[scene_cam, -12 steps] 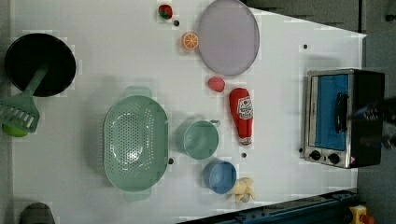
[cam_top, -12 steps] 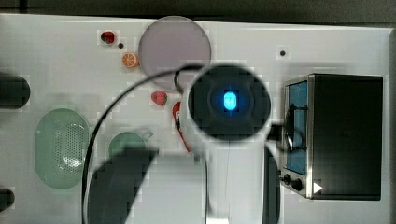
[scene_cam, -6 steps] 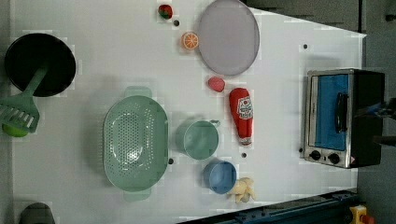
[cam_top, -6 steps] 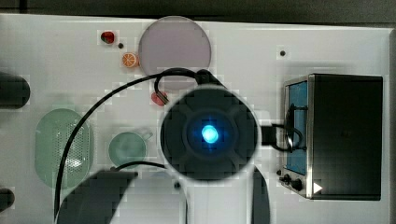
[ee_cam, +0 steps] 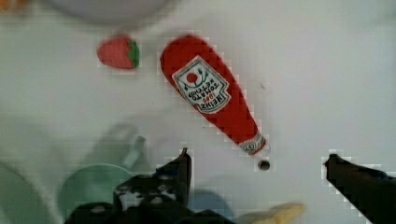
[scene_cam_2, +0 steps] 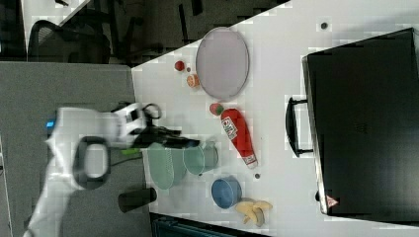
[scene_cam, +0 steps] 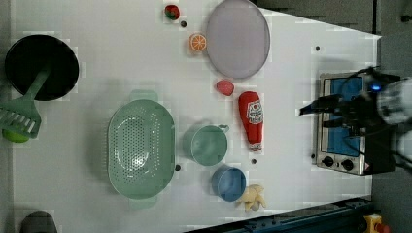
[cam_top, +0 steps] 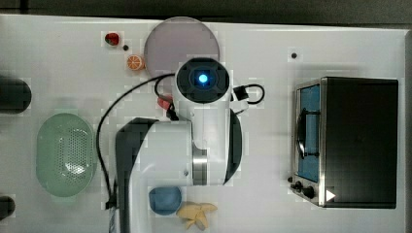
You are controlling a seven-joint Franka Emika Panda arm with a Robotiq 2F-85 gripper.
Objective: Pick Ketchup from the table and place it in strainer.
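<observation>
On the tabletop the Ketchup lies flat, cap end free, beside the strawberry and mint cup — easy top-down grab. Gripper hovers above it, jaws spread wide, holding nothing. Strainer beyond the cup is empty; cup and blue bowl look empty too.

1. Even, bright light is falling on the white table, washing it almost featureless.
2. Soft, short shadows are lying beside the strainer and the cup.
3. The arm is smearing with motion blur in the right view.
4. In the wrist view, the Ketchup is appearing fairly sharp while the near gripper is blurring.
</observation>
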